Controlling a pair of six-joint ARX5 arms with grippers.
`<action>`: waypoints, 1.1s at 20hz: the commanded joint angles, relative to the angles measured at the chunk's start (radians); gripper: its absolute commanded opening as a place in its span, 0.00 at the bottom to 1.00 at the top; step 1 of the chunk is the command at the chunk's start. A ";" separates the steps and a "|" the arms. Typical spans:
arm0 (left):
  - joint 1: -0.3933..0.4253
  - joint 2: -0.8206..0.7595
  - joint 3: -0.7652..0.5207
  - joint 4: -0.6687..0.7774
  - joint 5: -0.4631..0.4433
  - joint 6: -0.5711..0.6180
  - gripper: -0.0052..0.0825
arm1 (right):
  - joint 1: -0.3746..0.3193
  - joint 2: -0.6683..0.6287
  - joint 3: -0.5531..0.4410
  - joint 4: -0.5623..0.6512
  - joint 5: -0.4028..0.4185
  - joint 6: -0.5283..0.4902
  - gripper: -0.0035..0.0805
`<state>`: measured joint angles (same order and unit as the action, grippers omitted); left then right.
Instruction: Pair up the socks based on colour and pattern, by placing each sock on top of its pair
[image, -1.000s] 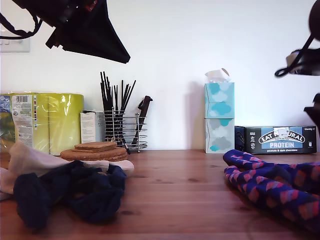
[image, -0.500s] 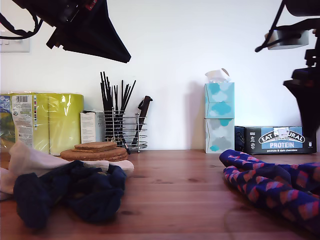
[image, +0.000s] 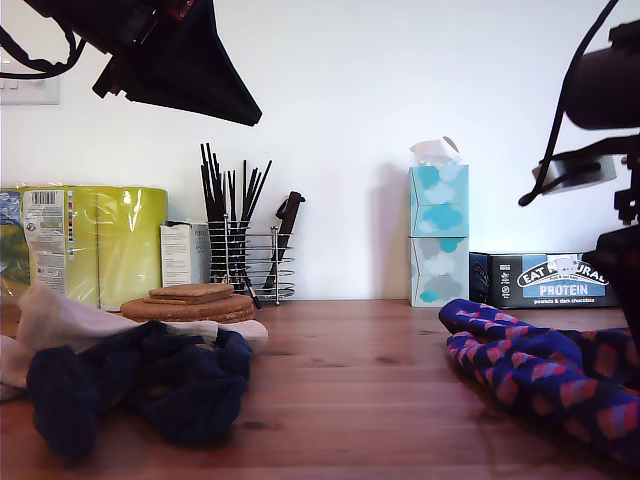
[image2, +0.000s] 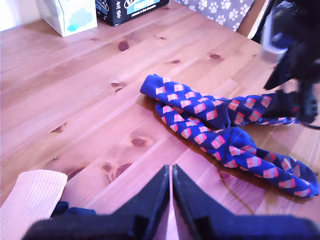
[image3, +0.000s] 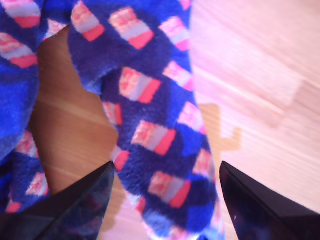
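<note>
Two blue socks with red-pink checks (image: 540, 375) lie crossed on the wooden table at the exterior view's right; the first wrist view shows one (image2: 200, 107) lying over the other (image2: 240, 150). My second gripper (image3: 165, 167) is open just above them, with a checked sock (image3: 150, 115) between its fingers. Its arm (image: 605, 90) hangs over that pile. At the exterior view's left, dark navy socks (image: 150, 385) lie bunched on pale socks (image: 60, 320). My first gripper (image2: 170, 169) is shut and empty, high above a pale sock (image2: 32, 200).
Behind the left pile are cork coasters (image: 190, 303), a wire holder of black sticks (image: 245, 255), a small white box (image: 183, 253) and yellow-wrapped rolls (image: 95, 240). Stacked tissue boxes (image: 438, 235) and a protein bar box (image: 555, 280) stand along the wall. Bare table (image: 350, 380) separates the piles.
The second arm has come down at the exterior view's right, over the blue checked socks. The first arm and the left pile have not moved.
</note>
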<state>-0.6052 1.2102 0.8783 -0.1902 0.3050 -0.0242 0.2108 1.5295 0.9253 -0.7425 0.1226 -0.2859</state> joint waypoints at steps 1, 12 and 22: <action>0.000 -0.010 -0.013 0.002 0.002 -0.003 0.03 | 0.002 0.013 -0.022 0.002 -0.010 -0.003 0.67; 0.000 -0.010 -0.013 -0.031 0.002 -0.003 0.03 | 0.003 0.008 0.132 -0.254 -0.148 0.185 0.03; 0.000 -0.010 -0.013 -0.034 0.001 -0.003 0.03 | 0.145 -0.026 0.373 -0.455 -0.281 0.301 0.03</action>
<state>-0.6052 1.2102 0.8783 -0.2272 0.3050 -0.0242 0.3435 1.5063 1.3033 -1.1812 -0.1513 0.0044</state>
